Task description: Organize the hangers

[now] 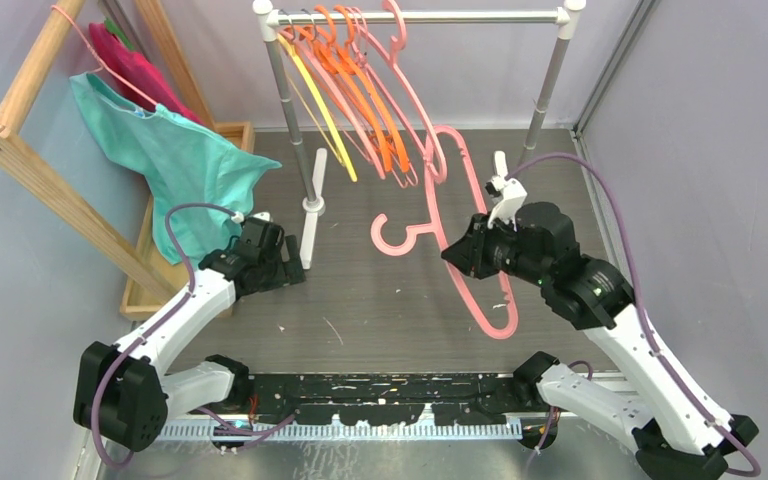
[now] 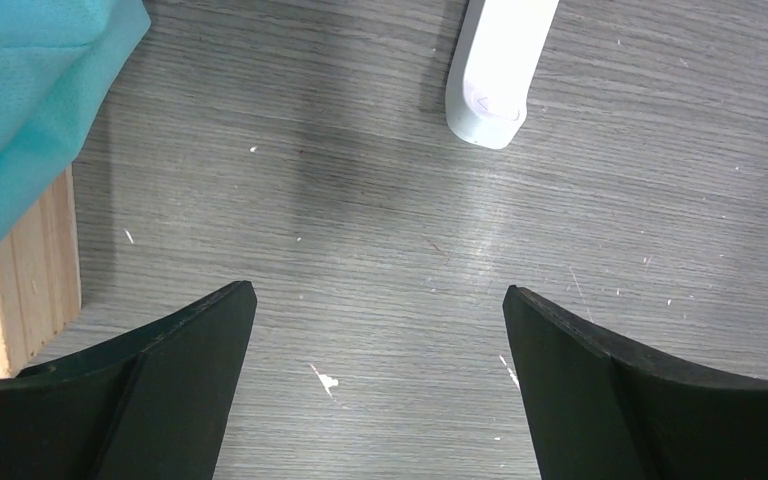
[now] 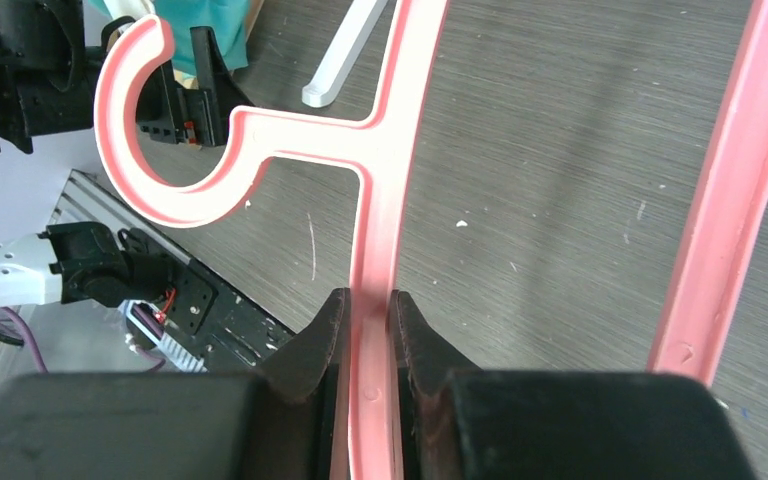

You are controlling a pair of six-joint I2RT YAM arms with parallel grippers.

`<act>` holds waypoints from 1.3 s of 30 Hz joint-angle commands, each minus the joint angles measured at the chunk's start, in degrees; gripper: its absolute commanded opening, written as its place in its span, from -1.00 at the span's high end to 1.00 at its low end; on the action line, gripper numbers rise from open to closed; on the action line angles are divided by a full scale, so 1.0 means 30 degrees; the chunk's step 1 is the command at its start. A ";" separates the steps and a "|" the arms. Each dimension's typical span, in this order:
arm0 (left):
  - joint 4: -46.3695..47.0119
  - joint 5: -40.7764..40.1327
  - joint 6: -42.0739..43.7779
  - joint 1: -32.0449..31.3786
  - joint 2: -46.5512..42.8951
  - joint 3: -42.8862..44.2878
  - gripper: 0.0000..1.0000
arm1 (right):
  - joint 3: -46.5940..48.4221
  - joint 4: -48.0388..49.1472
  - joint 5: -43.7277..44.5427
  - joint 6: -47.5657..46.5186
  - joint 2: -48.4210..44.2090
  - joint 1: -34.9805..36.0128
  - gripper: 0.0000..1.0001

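Observation:
Several pink hangers [image 1: 405,110], a few orange ones [image 1: 360,100] and a yellow one [image 1: 318,108] hang bunched at the left end of the white rack's rail [image 1: 460,16]. One more pink hanger [image 1: 483,305] is held above the table, its hook [image 1: 390,236] pointing left. My right gripper [image 1: 467,256] is shut on it. In the right wrist view the jaws [image 3: 368,305] press both sides of the hanger's thin bar [image 3: 378,200], just below the hook [image 3: 150,150]. My left gripper [image 2: 380,295] stands open and empty over bare table, near the rack's foot [image 2: 490,80].
A wooden frame [image 1: 50,190] at the left carries a pink hanger draped with teal [image 1: 175,155] and magenta [image 1: 130,60] garments, over a wooden tray [image 1: 238,132]. The rack's white feet [image 1: 310,215] rest on the table. Grey walls enclose the sides.

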 commanded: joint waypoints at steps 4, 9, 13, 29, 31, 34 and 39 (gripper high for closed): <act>0.1099 0.0237 0.0002 0.0033 -0.0007 -0.0219 -0.96 | 0.1942 -0.2325 0.2042 -0.0833 -0.1386 -0.0080 0.98; 0.1206 0.0426 -0.0125 0.0004 0.0034 -0.0397 -0.96 | 0.2822 -0.2938 0.2813 -0.0816 -0.1848 -0.0068 0.98; 0.1196 0.0431 -0.0221 0.0003 -0.0170 -0.0587 -0.96 | 0.4474 -0.3492 0.2821 -0.0826 -0.1654 -0.0078 0.98; 0.0454 0.0446 -0.0164 0.0003 -0.1508 -0.0443 -0.96 | 0.9779 -0.3053 0.2484 -0.0581 0.2118 -0.0059 0.98; 0.0422 0.0465 -0.0166 0.0003 -0.1670 -0.0474 -0.96 | 1.0438 -0.2869 0.2466 -0.0578 0.2792 -0.0073 0.98; 0.0286 0.0501 -0.0166 0.0003 -0.1770 -0.0392 -0.96 | 1.1535 -0.2561 0.2379 -0.0658 0.3851 -0.0084 0.98; 0.0041 0.0549 -0.0026 0.0003 -0.1885 -0.0168 -0.96 | 1.3649 -0.2177 0.2137 -0.0716 0.5420 -0.0185 0.98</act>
